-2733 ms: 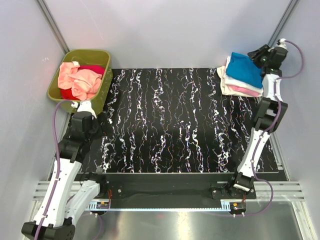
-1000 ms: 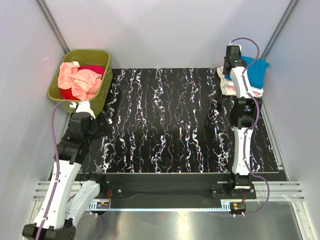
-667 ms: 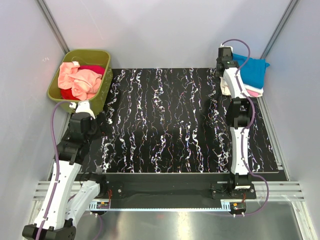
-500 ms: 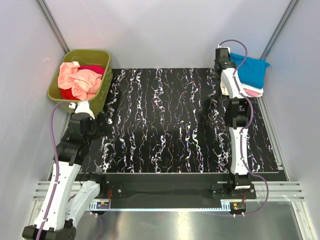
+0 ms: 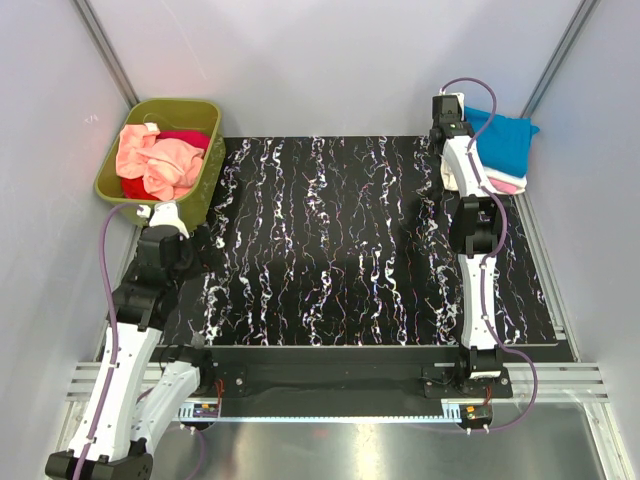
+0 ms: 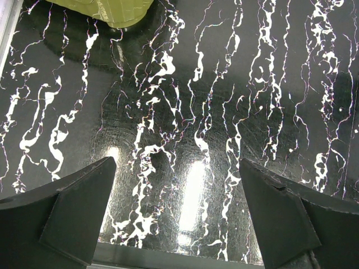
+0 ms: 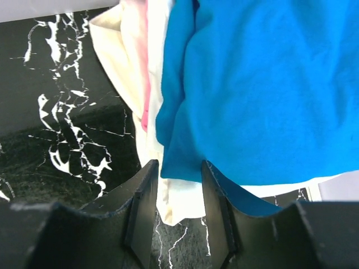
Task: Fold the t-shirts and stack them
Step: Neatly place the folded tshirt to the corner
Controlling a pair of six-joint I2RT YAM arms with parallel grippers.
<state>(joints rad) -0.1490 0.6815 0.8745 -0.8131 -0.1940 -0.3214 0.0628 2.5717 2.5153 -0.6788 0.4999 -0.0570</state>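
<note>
- Black white-veined marble tabletop lies mostly bare overhead; your bright blue folded t-shirt tops the far-right cream-and-pink shirt stack, one corner poking rightward; right arm stretches straight there.
- Left wrist: left gripper gapes over bare marble.
- Right wrist: right gripper narrowly parted at the blue hem; you cannot tell if it pinches.

Matt soft cloth blue t-shirt, glossy black table (white-veined, reflective), smooth plastic tub
</note>
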